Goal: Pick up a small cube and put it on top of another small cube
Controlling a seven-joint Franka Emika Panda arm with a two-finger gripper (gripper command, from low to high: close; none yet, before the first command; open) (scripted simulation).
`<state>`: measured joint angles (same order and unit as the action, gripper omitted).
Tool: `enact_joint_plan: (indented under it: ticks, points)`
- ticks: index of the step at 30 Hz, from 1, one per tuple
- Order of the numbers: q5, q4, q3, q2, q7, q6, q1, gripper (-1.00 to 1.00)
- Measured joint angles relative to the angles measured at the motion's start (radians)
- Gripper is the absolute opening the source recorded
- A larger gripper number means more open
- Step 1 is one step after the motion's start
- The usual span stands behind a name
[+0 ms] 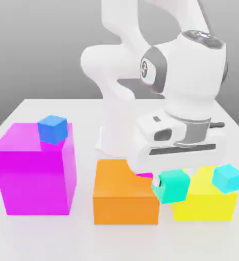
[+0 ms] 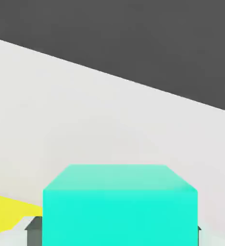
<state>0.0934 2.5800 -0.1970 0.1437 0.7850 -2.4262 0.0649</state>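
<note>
Fingers are clamped on the small teal cube [image 1: 171,186] — in the hand view it sits square between the jaws, with dark finger [image 2: 33,230] edges poking out on either side of it. From the exterior view I read the gripper [image 1: 165,184] as holding the cube off the table [image 1: 19,114], hanging in front of the gap between the orange block [image 1: 124,196] and the yellow block [image 1: 206,201]. So the pick looks done to me.

What's left is the whole placing half. The target, the small magenta cube [image 1: 145,175], shows as a mere sliver of pink on the orange block's top, just under the hand; I can't see its top face, so I can't judge how well I'm lined up over it. I reckon I need to carry the teal cube over that sliver, lower it squarely and let go.

Two decoys to keep straight — a lighter cyan cube [image 1: 227,178] perched on the yellow block, just beside the held one, and a blue cube [image 1: 53,128] on the big magenta block [image 1: 34,173] at the exterior view's left.
</note>
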Motion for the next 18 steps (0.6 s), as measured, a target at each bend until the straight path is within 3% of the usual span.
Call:
enact_joint_plan:
  ticks: [15,18]
  points:
    - [-0.148,0.332,0.118,0.545,-0.357,0.203,0.119,-1.00]
    - [-0.161,0.380,0.121,0.515,-0.379,0.126,0.126,-1.00]
